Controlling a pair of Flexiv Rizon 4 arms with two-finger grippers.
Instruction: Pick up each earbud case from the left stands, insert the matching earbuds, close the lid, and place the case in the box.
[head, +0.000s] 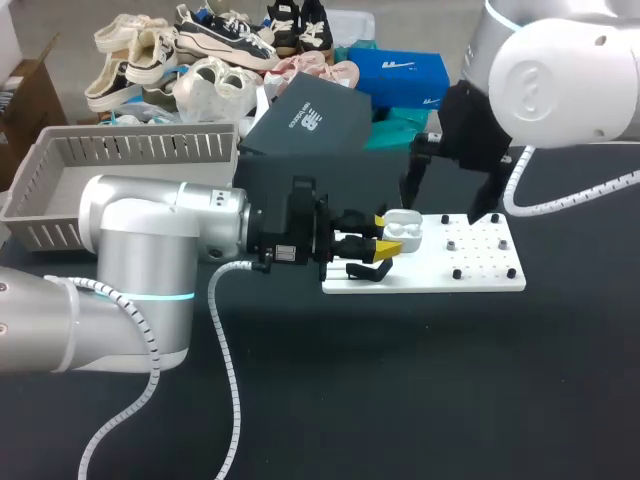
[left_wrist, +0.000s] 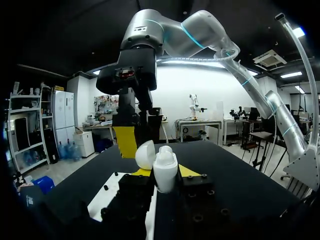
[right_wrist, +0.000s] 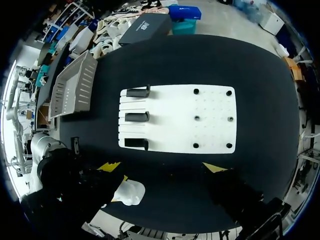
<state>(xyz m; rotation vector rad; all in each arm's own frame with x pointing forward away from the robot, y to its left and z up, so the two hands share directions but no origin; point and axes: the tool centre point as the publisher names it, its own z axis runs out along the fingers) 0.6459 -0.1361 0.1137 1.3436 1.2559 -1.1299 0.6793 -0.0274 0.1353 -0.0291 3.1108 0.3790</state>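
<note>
Basket (head: 140, 150) of grey slats is sitting at the left edge of the worktop (head: 420, 400), and no case is showing inside it. Next along, the left end effector (head: 383, 248) is clamping the white earbud case (head: 405, 228) from two sides. Its yellow tips are pressing on the lower body and holding the case raised near the left end of the white board (head: 490, 275). The lid is standing open; two earbuds are sitting in the wells. The case is looking light, hard and glossy, so it is probably slippery, with a hinge that would not like twisting. Gripping the body low, clear of the lid, seems right. On the board, three dark stands (right_wrist: 137, 117) are sitting bare. Farther right, the right end effector (head: 450, 205) is hanging above the board, fingers spread wide and gripping nothing.
</note>
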